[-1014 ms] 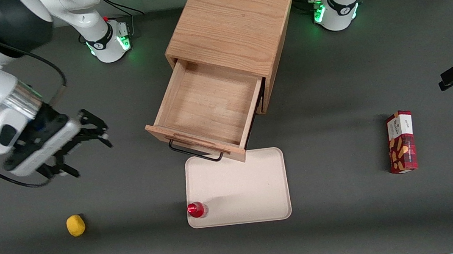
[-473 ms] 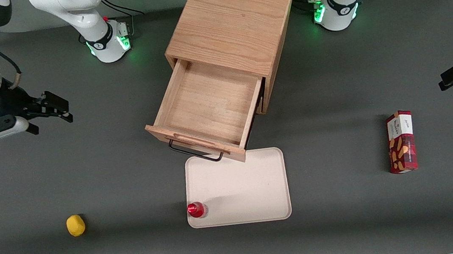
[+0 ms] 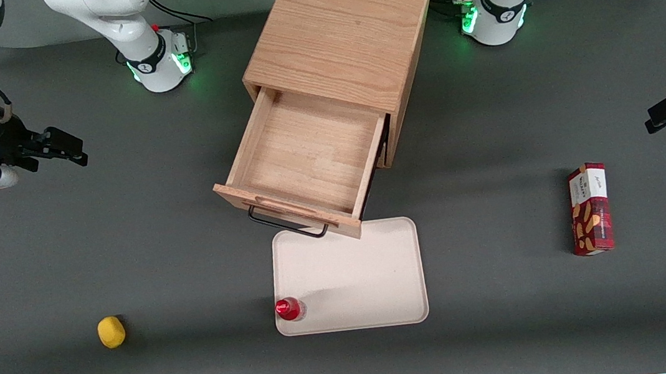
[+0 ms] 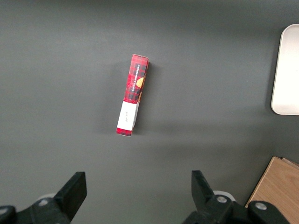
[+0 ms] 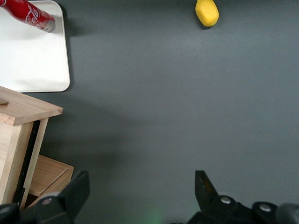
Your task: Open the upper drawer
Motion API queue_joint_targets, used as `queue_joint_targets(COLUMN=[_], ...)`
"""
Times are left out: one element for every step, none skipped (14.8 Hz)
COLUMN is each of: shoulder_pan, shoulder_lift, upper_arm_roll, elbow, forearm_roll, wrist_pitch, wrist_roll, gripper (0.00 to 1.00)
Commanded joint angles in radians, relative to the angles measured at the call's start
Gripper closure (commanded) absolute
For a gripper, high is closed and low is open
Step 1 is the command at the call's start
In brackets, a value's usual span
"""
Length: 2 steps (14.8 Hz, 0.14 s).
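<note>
Gripper: the gripper (image 3: 62, 149) hangs above bare table toward the working arm's end, well apart from the cabinet; in the right wrist view its two fingers (image 5: 77, 189) stand spread wide with only dark table between them, so it is released and holds nothing.
Upper drawer: the upper drawer (image 3: 305, 159) is pulled far out of the cabinet toward the front camera; its plain wooden inside is bare, and its front panel overhangs the tray's farther edge.
Handle: a thin black wire handle (image 3: 287, 226) hangs from the drawer front, just above the tray's rim.
Cabinet: the boxy oak cabinet (image 3: 347, 35) stands mid-table, turned slightly askew, between the two arm bases.
Lower drawer: in the right wrist view a second wooden front (image 5: 46, 175) shows under the open drawer; the front view hides it.
Tray: a pale rectangular tray (image 3: 368, 277) lies flat in front of the cabinet, nearer the front camera.
Bottle: a red bottle (image 3: 288, 309) stands on the tray, in the corner nearest the camera on the working arm's side.
Lemon: a small yellow lemon-like thing (image 3: 111, 332) lies on the table toward the working arm's end, well apart from the tray.
Box: a red snack box (image 3: 590, 208) lies flat toward the parked arm's end.
</note>
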Motion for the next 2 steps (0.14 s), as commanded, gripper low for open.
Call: queue_joint_targets(shoulder_pan=[0.006,0.006], shoulder_lift=[-0.018,-0.018], upper_arm_roll=[0.002,0.002], elbow=[-0.017,-0.018], forearm_roll=[-0.019,-0.019], wrist_pitch=[0.012,0.015], wrist_roll=[0.033,0.033], gripper=[0.0,0.0])
